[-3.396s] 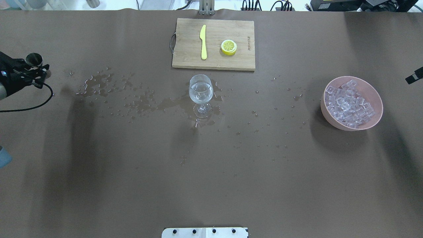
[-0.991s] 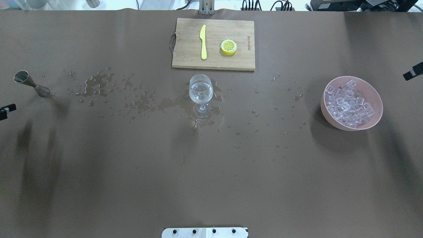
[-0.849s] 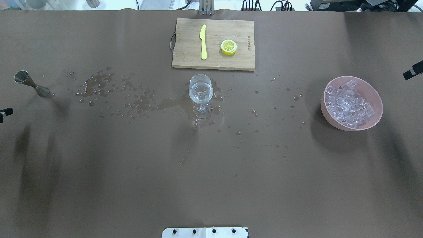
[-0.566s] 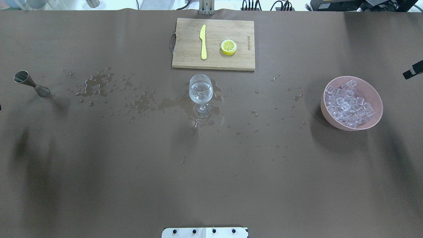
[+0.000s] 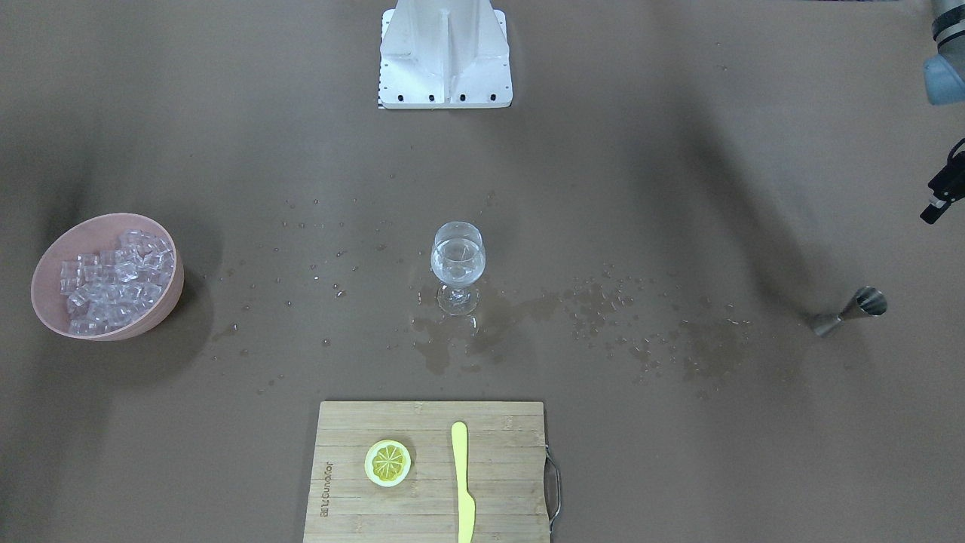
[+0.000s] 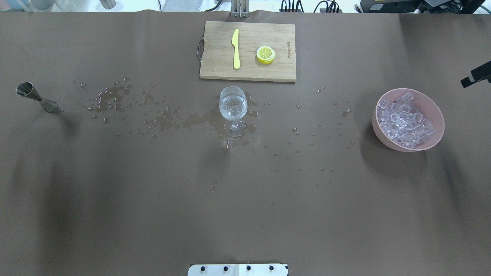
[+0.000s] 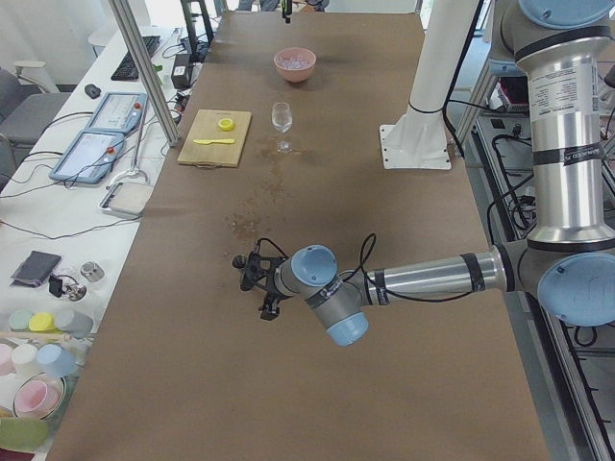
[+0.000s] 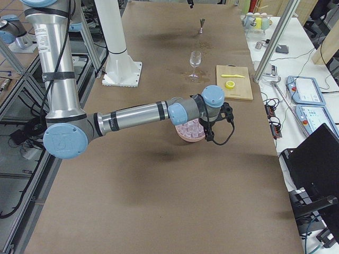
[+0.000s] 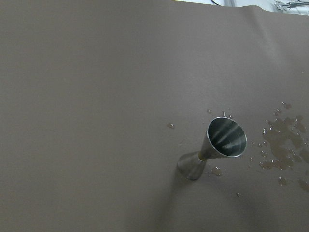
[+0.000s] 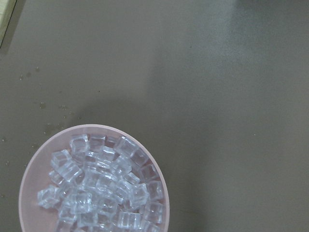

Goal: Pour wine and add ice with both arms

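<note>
Pink bowl (image 6: 383, 140) holds the ice (image 6: 402, 120); left gripper (image 5: 938, 200) and right gripper (image 6: 473, 76) both gape.

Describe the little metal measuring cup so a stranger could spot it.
From the wine glass at the brown table's middle, follow the wet splashes toward the robot's left end. Just past them stands the measuring cup, alone: the only shiny metal, hourglass-shaped thing.

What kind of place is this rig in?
Likely a robotics lab bench staged as a bar: wine glass, jigger and bowl of ice on the table, tablets on a side desk.
</note>
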Action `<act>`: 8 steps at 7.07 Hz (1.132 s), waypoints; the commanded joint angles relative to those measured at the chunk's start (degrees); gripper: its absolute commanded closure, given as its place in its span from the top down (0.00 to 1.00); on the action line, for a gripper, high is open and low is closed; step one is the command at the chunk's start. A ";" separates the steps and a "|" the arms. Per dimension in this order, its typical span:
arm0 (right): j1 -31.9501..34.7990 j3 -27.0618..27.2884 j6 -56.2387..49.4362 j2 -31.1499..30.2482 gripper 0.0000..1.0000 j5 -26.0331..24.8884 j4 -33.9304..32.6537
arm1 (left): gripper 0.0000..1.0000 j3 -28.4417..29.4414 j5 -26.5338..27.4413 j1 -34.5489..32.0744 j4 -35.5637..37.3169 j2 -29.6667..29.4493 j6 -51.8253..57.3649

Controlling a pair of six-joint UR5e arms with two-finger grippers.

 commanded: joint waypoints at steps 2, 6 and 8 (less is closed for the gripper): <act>-6.85 5.80 12.62 -0.18 1.00 -6.32 -0.01 | 0.98 -3.80 -0.43 -4.62 31.13 -5.69 21.39; -18.28 6.07 15.37 -1.14 1.00 -12.41 0.08 | 0.98 -4.69 -2.19 -5.60 39.67 -6.42 25.82; -21.80 5.55 17.21 -0.97 0.99 -15.74 0.08 | 0.98 -4.86 -2.19 -5.68 39.50 -6.26 25.82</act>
